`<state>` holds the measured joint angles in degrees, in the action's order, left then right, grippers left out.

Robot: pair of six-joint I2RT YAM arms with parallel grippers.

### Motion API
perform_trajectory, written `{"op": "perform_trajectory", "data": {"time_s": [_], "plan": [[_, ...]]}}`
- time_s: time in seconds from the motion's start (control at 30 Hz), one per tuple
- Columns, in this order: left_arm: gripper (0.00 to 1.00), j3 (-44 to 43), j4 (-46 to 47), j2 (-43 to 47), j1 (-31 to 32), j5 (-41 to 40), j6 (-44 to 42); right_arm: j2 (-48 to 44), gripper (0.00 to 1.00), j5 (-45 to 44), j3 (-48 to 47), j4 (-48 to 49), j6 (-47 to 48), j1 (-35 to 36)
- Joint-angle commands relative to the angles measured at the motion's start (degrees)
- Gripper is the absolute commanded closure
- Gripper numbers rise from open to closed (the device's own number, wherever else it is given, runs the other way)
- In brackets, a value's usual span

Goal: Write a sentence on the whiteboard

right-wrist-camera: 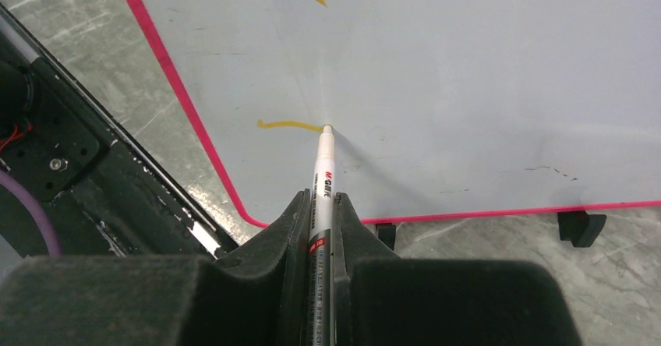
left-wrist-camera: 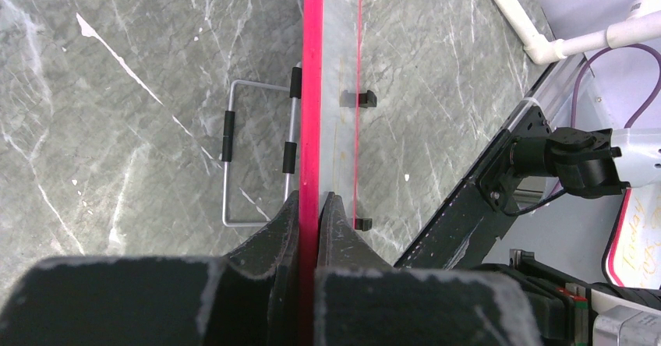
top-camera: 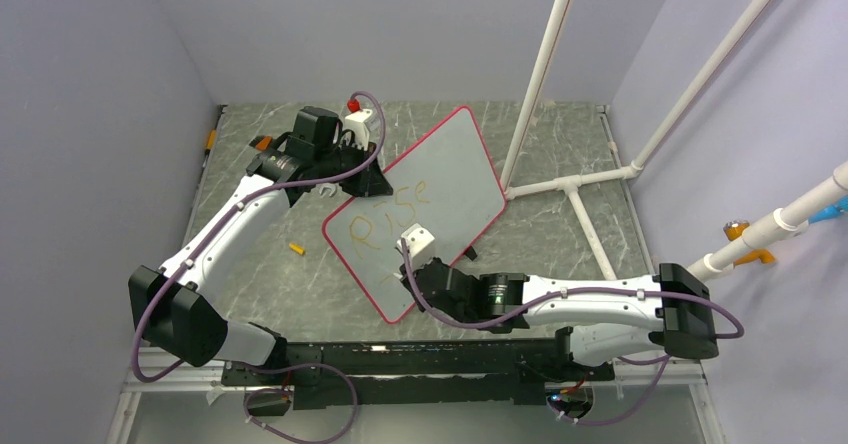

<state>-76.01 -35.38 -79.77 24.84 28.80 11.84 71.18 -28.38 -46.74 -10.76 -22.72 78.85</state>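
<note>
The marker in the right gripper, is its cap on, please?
No, the marker shows a bare tip meeting the whiteboard at an orange stroke.

Right wrist view: marker point(right-wrist-camera: 324, 167) rear length hidden between right gripper point(right-wrist-camera: 321, 202) fingers point(right-wrist-camera: 290, 229), cut off at bottom edge; barrel print too small to read. Sentence point(right-wrist-camera: 290, 125): 4 strokes far ahead of fingertips cut off by top edge.
Left wrist view: whiteboard point(left-wrist-camera: 313, 65) edge-on ahead of left gripper point(left-wrist-camera: 312, 199) fingers point(left-wrist-camera: 273, 237); writing face unreadable. Wire stand point(left-wrist-camera: 227, 159) left of fingers; right side hidden behind rim.
Top view: right fingertips, marker tip hidden under wrist camera point(top-camera: 416, 238).
</note>
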Motion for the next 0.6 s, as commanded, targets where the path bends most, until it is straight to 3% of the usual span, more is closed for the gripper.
{"op": "perform_trajectory", "data": {"time_s": [0.0,0.3,0.57], "plan": [[1.0,0.86,1.8,-1.18,-1.29,-20.71,-6.8,-3.43,1.0,-0.26,-1.37,0.03,0.03,-0.55],[1.0,0.86,1.76,-0.93,-1.29,-20.8,-6.83,-6.21,1.0,5.91,-0.58,4.94,2.46,-0.15],[1.0,0.95,1.85,-0.62,-1.29,-20.71,-6.87,-0.88,1.0,3.36,-5.16,3.37,2.1,-0.1]]}}
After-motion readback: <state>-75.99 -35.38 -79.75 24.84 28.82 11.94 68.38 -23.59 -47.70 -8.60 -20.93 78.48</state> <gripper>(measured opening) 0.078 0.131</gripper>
